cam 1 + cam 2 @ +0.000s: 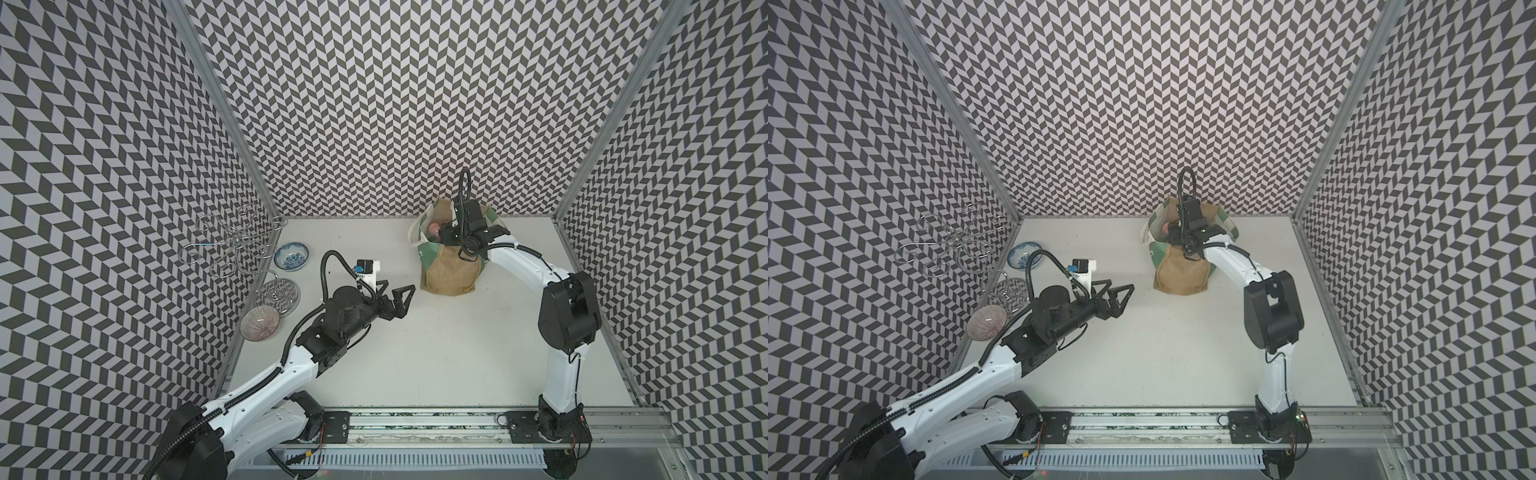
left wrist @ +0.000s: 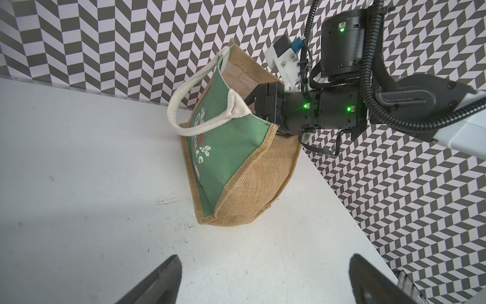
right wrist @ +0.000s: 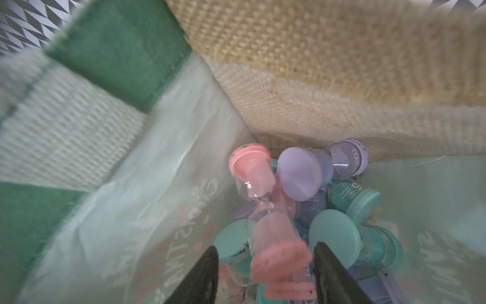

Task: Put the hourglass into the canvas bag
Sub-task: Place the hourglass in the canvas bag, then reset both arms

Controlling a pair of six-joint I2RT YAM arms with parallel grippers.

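Three walls papered in grey-and-white chevrons (image 1: 374, 104) close in a pale table (image 1: 415, 353), with a metal rail (image 1: 415, 428) along its near edge. Against the robot's left wall sit a blue-and-white bowl (image 1: 291, 255), a wire stand (image 1: 274, 291) on a clear round base, and a ribbed pink bowl (image 1: 261, 323). The canvas bag (image 1: 451, 274) stands upright near the back wall, and in both top views the right arm's wrist covers much of its mouth. Inside it the right gripper (image 3: 265, 252) has its jaws parted, a gap showing beside the blurred pink hourglass (image 3: 265, 210), which lies tilted on a lilac hourglass (image 3: 302, 176) and a teal hourglass (image 3: 336, 237). The left gripper (image 1: 400, 286) hovers over the table, apart from the bag, spread wide and holding nothing.
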